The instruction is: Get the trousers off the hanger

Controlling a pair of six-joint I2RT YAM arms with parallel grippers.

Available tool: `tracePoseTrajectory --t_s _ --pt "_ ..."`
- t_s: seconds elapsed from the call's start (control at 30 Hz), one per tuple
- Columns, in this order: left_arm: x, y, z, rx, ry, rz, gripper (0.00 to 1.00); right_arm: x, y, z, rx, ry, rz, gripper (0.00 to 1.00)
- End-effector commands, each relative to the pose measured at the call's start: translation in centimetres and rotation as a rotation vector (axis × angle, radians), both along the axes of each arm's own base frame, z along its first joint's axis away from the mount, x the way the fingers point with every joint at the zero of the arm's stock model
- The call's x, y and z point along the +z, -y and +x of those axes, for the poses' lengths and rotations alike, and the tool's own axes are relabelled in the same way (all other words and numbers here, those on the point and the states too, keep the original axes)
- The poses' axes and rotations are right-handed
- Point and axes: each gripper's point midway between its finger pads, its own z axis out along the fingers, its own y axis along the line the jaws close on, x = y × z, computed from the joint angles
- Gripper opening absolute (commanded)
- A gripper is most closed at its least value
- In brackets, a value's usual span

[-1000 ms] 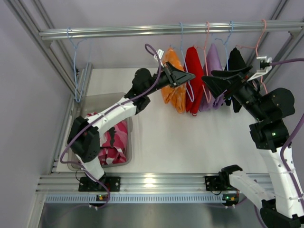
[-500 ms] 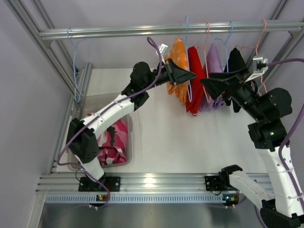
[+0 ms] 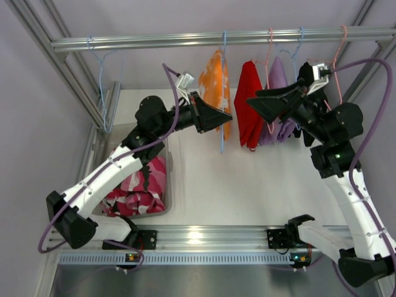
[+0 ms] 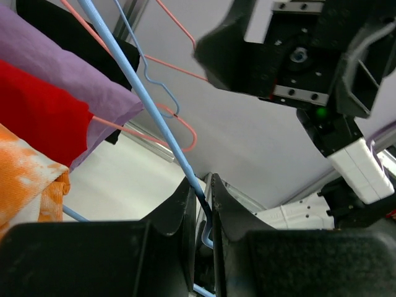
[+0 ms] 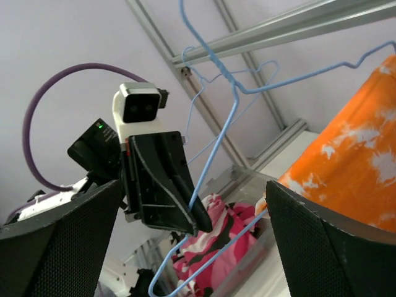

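The orange trousers with white blotches (image 3: 216,86) hang on a blue wire hanger (image 3: 222,137) hooked over the rail (image 3: 154,41). My left gripper (image 3: 228,116) is shut on that hanger's wire, low on its side; the left wrist view shows the blue wire (image 4: 162,124) pinched between the jaws of the left gripper (image 4: 202,182). My right gripper (image 3: 250,103) stands open just right of the hanger, in front of a red garment (image 3: 250,111), with nothing in it. In its own view the right gripper (image 5: 193,207) has its wide-apart fingers (image 5: 52,247) framing the hanger (image 5: 224,127) and orange trousers (image 5: 346,164). The pink camouflage trousers (image 3: 141,185) lie in a bin.
A clear bin (image 3: 166,207) sits at the left on the table. Red, purple (image 3: 278,77) and black (image 3: 305,74) garments hang on further hangers at the right of the rail. An empty blue hanger (image 3: 101,80) hangs at the far left. Frame posts stand on both sides.
My left gripper has dragged the hanger with the orange trousers leftward along the rail, away from the red garment. The right gripper has opened wide and moved slightly to the left.
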Motion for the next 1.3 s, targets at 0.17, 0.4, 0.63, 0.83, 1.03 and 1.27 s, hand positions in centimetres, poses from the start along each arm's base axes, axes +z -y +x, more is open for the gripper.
tracePoseTrajectory --t_s 0.17,0.4,0.63,0.83,1.03,1.27 --pt "7.9 -4.8 -3.8 0.104 0.428 -0.102 0.00 3.2 -5.2 -2.1 0.273 0.053 0.068 0.99" --pt "7.0 -5.1 -5.3 0.055 0.431 -0.081 0.00 2.8 -8.7 -2.5 0.411 0.053 0.089 0.86" --pt "6.2 -5.0 -6.7 0.001 0.431 -0.069 0.00 3.2 -10.5 -2.8 0.513 0.034 0.153 0.67" --pt "6.1 -5.0 -7.1 -0.007 0.444 -0.062 0.00 2.4 -12.4 -3.0 0.576 -0.018 0.174 0.59" --pt "5.0 -5.1 -6.9 0.008 0.434 -0.039 0.00 2.5 -12.5 -2.7 0.583 -0.023 0.191 0.52" --pt "2.3 -5.3 -5.5 0.075 0.363 0.005 0.00 4.6 -11.7 -4.1 0.593 0.052 0.188 0.23"
